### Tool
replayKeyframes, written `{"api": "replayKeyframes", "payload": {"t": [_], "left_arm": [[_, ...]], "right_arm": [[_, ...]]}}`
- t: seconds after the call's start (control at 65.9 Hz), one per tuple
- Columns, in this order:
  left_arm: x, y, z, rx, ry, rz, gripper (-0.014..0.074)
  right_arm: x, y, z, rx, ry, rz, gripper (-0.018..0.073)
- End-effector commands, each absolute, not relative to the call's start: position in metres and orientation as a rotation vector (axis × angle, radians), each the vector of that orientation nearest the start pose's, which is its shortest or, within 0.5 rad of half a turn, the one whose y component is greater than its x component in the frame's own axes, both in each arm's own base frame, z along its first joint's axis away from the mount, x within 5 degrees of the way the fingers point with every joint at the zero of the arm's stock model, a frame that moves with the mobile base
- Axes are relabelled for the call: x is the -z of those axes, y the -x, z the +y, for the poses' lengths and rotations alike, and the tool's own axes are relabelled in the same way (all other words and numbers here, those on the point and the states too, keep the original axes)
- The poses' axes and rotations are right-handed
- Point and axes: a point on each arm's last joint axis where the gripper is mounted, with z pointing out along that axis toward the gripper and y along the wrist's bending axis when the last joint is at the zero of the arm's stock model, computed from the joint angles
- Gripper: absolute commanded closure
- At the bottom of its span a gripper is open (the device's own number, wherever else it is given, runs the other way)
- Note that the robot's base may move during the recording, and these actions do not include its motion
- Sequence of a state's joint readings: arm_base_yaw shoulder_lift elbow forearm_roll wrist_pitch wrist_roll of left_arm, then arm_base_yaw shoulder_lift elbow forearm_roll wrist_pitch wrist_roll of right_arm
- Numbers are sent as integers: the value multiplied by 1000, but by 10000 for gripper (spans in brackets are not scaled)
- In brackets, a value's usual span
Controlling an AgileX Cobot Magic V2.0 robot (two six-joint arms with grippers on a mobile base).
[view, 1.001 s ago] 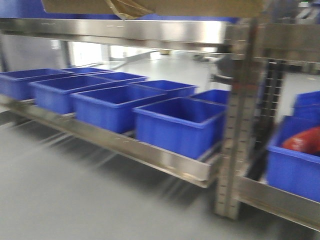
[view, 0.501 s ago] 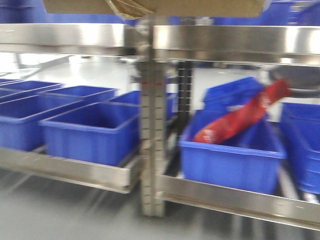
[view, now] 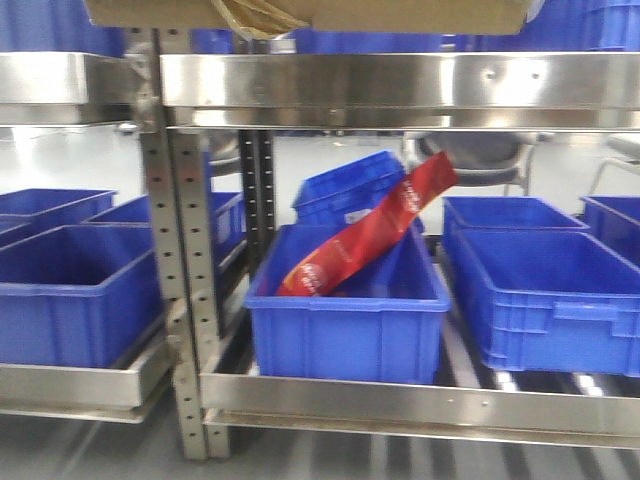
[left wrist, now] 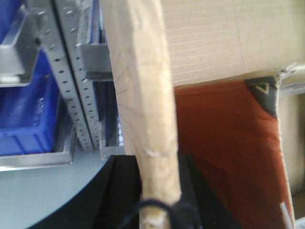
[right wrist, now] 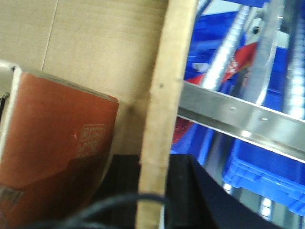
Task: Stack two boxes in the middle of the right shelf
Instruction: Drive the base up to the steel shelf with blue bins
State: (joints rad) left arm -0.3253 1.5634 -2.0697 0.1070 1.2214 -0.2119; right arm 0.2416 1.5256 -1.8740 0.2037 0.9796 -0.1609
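Note:
I hold one brown cardboard box [view: 400, 14] between both grippers; its underside fills the top of the front view, with yellowish tape [view: 255, 15] peeling off it. My left gripper [left wrist: 155, 160] is shut on one upright cardboard wall [left wrist: 140, 86]. My right gripper [right wrist: 153, 160] is shut on the opposite wall [right wrist: 167, 81]. A red-orange printed item [left wrist: 224, 157] lies inside the box and also shows in the right wrist view [right wrist: 57, 143]. The stainless shelf tier's shiny front lip [view: 400, 85] runs just below the box. No second plain box shows.
A perforated upright [view: 175, 250] stands left of centre. The lower tier [view: 400, 405] holds blue bins [view: 345, 325], one with a red packet [view: 370, 235] leaning in it. More bins [view: 70, 290] sit on the left shelf. A grey chair [view: 480, 155] stands behind.
The front view has swung right: the upright slid from right to left across the frame, and the bin with the red packet came to the middle. The box stays at the top.

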Motion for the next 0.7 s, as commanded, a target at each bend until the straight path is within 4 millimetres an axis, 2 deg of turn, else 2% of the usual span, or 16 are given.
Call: {"api": "replayKeyframes", "payload": {"t": [0.0,0.683], "left_arm": [[-520,-285,-87,198,-101,2155,708],[-520,-285,-87,198,-101,2155,708]], "right_arm": [[-497,-312,85,-228,377,1979,712],[-497,-312,85,-228,377,1979,712]]}}
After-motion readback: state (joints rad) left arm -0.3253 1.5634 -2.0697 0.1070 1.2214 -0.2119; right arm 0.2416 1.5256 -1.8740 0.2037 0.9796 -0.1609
